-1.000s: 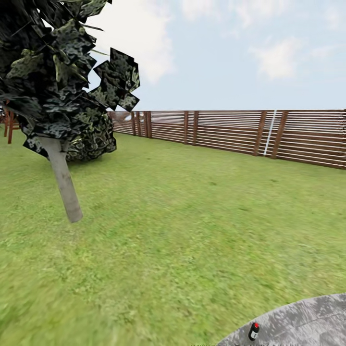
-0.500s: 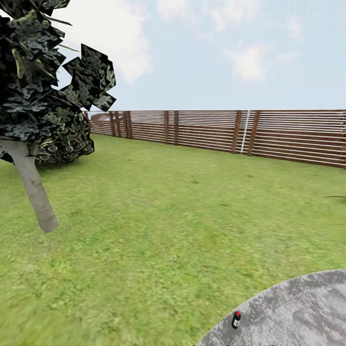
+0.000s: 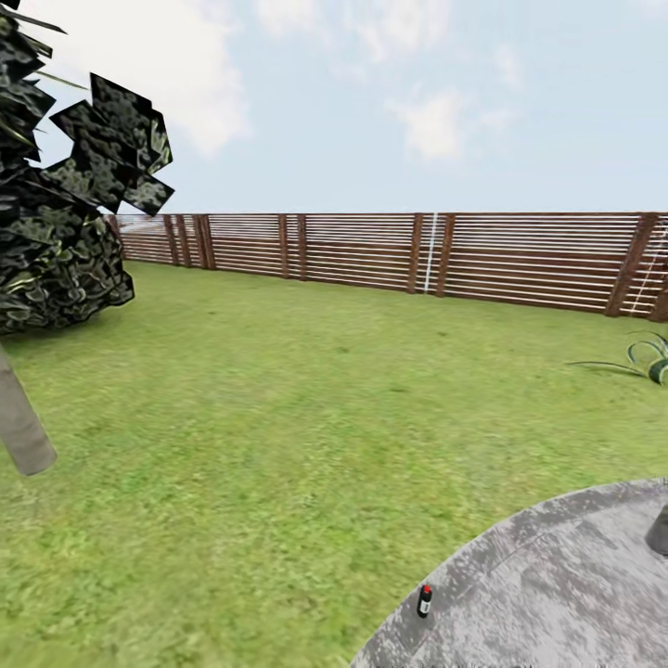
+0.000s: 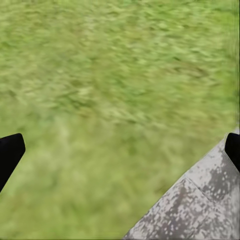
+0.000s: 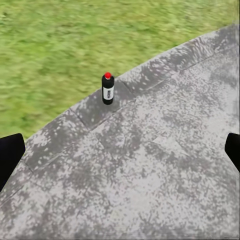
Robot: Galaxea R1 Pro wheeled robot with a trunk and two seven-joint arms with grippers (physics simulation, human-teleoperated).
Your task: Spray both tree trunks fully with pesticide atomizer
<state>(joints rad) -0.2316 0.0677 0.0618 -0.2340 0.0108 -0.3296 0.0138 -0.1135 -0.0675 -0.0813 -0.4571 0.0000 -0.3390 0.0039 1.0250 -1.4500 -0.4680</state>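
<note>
Left gripper (image 4: pixel 120 150): jaws spread wide, nothing between them, dark fingertips (image 4: pixel 10 152) at the frame edges, hanging over lawn (image 4: pixel 110 75) with a corner of grey paving (image 4: pixel 200 205) below one side. Right gripper (image 5: pixel 120 150): also spread wide and empty, hanging over the paving (image 5: pixel 150 170). Pesticide atomizer (image 5: pixel 107 88) sits ahead of the right gripper, well apart from it: small black bottle, red cap, pale label band, standing upright on the paving close to its curved edge where it meets the grass. In the head view the atomizer (image 3: pixel 424 600) is low in the frame, right of centre, just inside the rounded rim of the paved patch (image 3: pixel 557 594). One tree at far left: pale trunk (image 3: pixel 20 427) leaning, cut by the frame edge, dark mottled crown (image 3: pixel 65 204) above it. Lawn (image 3: pixel 306 399) runs back to the brown slat fence (image 3: pixel 417 255) across the whole width. Spiky green plant (image 3: pixel 645 357) at the right edge, grey post base (image 3: pixel 660 531) on the paving below it.
</note>
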